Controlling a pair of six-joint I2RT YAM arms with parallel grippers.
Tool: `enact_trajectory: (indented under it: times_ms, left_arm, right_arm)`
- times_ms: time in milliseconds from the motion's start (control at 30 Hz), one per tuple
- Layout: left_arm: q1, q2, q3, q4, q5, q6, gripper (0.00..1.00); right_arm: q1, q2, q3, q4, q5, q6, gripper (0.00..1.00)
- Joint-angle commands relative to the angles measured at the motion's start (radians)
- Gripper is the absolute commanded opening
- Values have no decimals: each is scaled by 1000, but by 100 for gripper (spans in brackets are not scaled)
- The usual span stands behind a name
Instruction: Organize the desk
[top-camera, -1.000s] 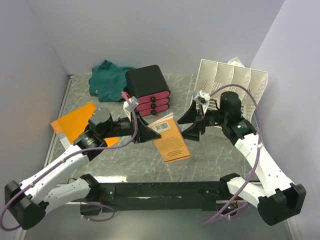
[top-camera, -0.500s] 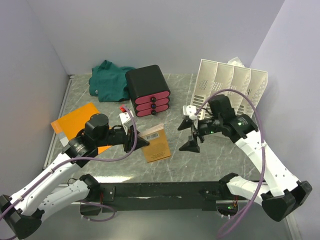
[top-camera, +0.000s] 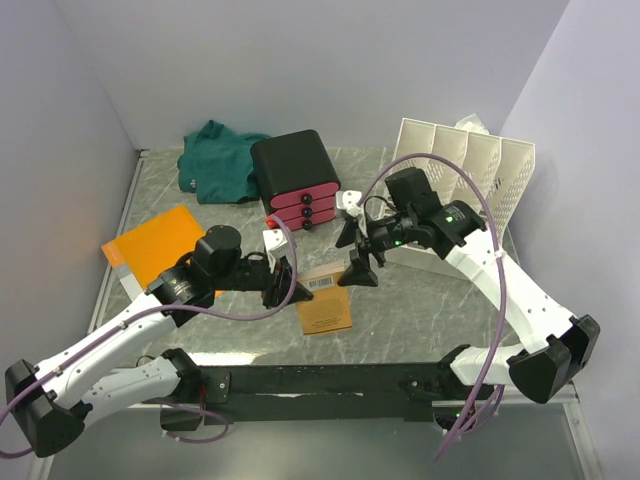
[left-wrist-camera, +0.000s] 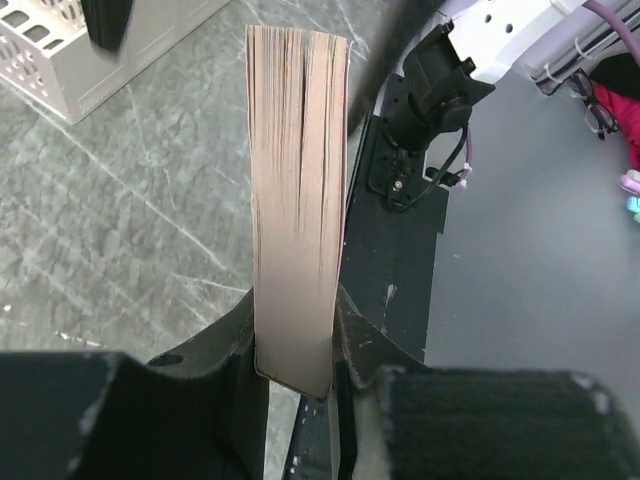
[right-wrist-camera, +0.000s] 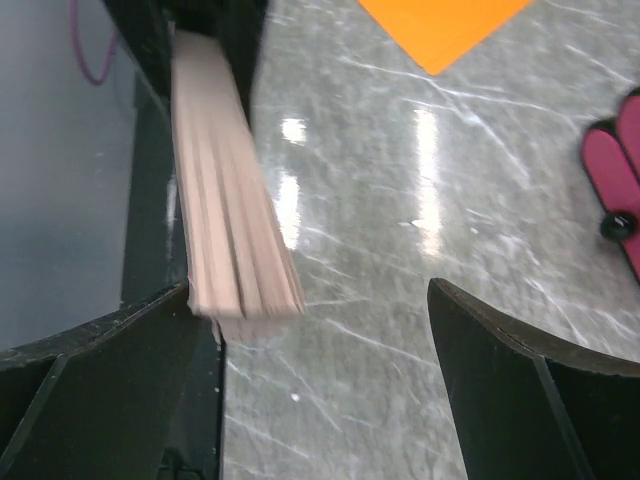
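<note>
Nearest to us, in front of the black rounded drawer box (top-camera: 295, 178) with its pink fronts, the left gripper (top-camera: 285, 283) is clamped on a thin orange-brown paperback book (top-camera: 325, 305). The left wrist view shows its fingers (left-wrist-camera: 235, 335) pinching the book (left-wrist-camera: 298, 200) by the pages. Against a second ago, this hand and the book have drawn back from the drawer box toward the arm bases, and the book shows smaller and steeper.

Just in front of the drawer box and to its right, the right gripper (top-camera: 355, 252) hangs with its jaws spread wide. A second ago it stood further right of the box, with the jaws less far apart. In its own wrist view the book's page edge (right-wrist-camera: 235, 200) lies by one finger (right-wrist-camera: 120, 340); we cannot tell whether they touch.

The grey-green marble desk (top-camera: 400, 310) carries it all, with the drawer box standing on its back half.

Counted, we see two arms and one book. There is one flat orange sheet (top-camera: 150, 245) front-left of the box and one drawer box with three pink fronts. One crumpled green cloth (top-camera: 215, 160) lies left of the box and slightly behind it, and one white slotted plastic file rack (top-camera: 470, 160) stands to its right.
</note>
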Motion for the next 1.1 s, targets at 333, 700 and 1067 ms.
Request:
enact_trajectory:
  times_ms: [333, 700, 1067]
  left_arm:
    - [-45, 63, 120, 62, 19, 67, 1]
    - [-45, -22, 89, 45, -413, 53, 99]
    - [-42, -380, -145, 11, -880, 46, 100]
  right_arm:
    - [77, 69, 28, -114, -80, -87, 62]
    - [-90, -92, -17, -104, 41, -49, 0]
    - [-712, -434, -196, 365, 547, 422, 0]
